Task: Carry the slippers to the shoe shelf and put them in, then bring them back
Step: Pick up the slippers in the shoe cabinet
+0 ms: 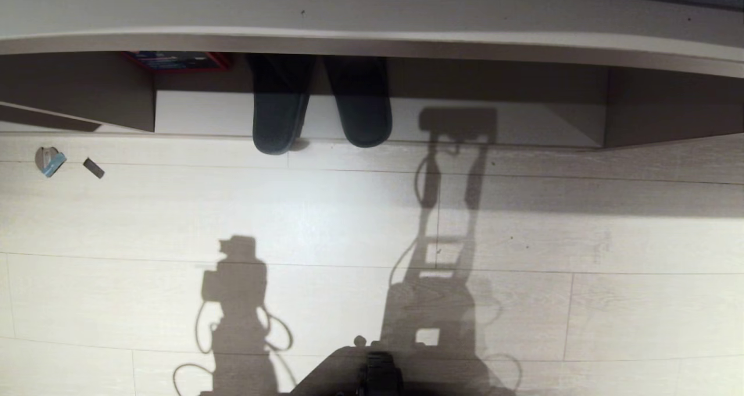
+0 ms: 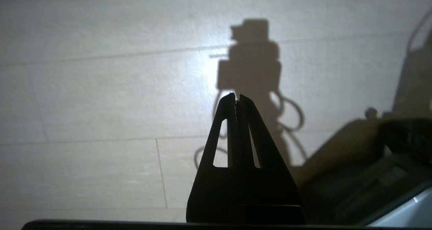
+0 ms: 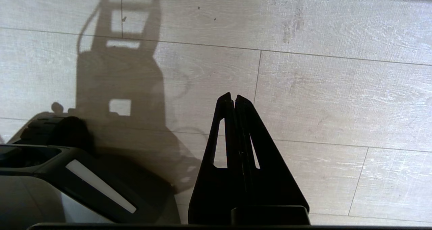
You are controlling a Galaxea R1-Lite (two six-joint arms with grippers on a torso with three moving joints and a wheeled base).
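Two dark grey slippers (image 1: pixel 321 108) lie side by side in the shoe shelf (image 1: pixel 494 125), toes pushed in under the upper board and heels poking out over its pale base. The left one's heel reaches onto the floor edge. Neither gripper appears in the head view; only their shadows fall on the floor. In the left wrist view my left gripper (image 2: pixel 236 96) hangs over bare floor, shut with nothing in it. In the right wrist view my right gripper (image 3: pixel 233 95) is likewise shut and empty above the floor planks.
A red-edged book or box (image 1: pixel 177 60) lies in the shelf left of the slippers, beside a vertical divider (image 1: pixel 104 93). Two small bits (image 1: pixel 50 161) lie on the pale wooden floor at far left. My base (image 1: pixel 360 373) shows at the bottom.
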